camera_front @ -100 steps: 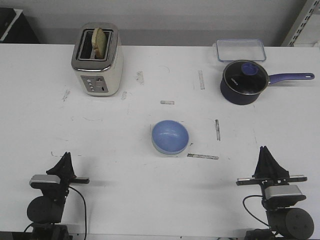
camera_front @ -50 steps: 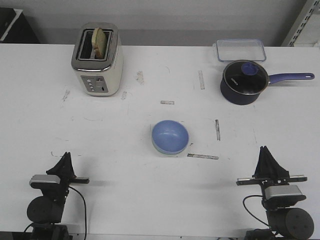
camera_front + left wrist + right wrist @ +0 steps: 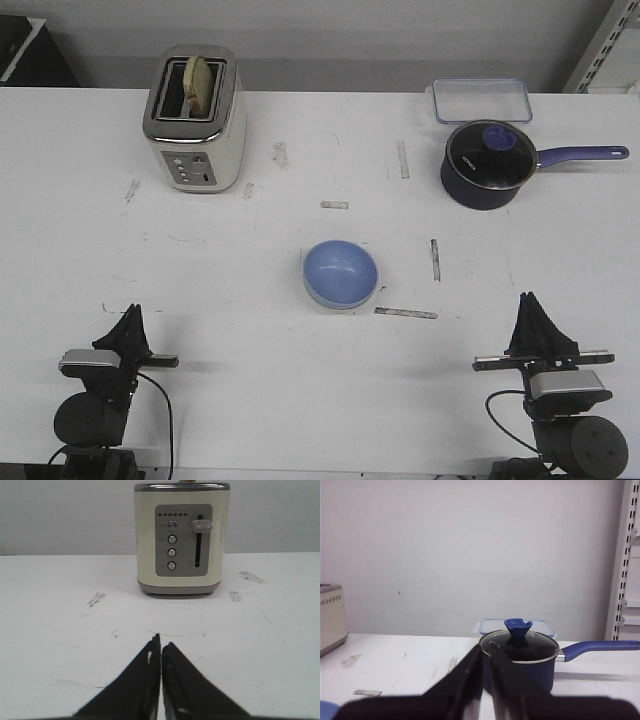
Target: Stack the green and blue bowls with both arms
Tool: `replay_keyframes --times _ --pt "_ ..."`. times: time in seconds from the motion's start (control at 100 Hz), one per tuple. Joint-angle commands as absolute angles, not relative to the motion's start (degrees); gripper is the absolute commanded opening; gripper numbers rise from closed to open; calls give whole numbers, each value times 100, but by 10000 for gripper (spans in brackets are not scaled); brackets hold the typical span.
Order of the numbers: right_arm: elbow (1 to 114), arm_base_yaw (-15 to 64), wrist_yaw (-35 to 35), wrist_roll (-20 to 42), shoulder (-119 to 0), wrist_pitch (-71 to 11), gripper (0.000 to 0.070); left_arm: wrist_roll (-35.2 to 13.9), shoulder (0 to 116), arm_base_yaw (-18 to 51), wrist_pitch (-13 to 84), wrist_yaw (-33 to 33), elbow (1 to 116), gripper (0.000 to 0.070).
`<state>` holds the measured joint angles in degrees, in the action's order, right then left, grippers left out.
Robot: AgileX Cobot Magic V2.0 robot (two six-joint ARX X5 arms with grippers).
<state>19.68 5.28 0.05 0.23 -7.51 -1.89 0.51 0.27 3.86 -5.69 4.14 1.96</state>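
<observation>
The periwinkle blue bowl sits upright at the middle of the white table. A paler rim shows along its near edge. No separate mint green bowl is in view. A blue sliver of the bowl shows in the right wrist view. My left gripper rests at the near left edge, shut and empty, pointing at the toaster; its tips also show in the left wrist view. My right gripper rests at the near right edge, shut and empty, and shows in the right wrist view. Both are far from the bowl.
A cream toaster with toast stands at the back left and faces the left wrist camera. A dark lidded saucepan with a blue handle stands at the back right. A clear lidded box lies behind it. Tape strips mark the table.
</observation>
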Motion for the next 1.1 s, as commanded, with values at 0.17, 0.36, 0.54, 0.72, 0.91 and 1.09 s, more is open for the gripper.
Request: replay_keyframes --times 0.17,0.36,0.54,0.72,0.91,1.09 --pt "1962 436 150 -14 -659 -370 14 45 19 377 -648 405 71 2" --pt "1389 165 152 -49 -419 -307 14 45 19 377 -648 405 71 2" --pt "775 139 99 -40 -143 -276 13 45 19 377 -650 405 71 2" --pt "377 139 -14 -23 -8 -255 14 45 19 377 -650 405 71 2" --pt "71 139 -67 14 -8 -36 14 45 19 375 -648 405 71 2" --pt "71 139 -64 12 -8 -1 14 45 19 377 -650 405 71 2"
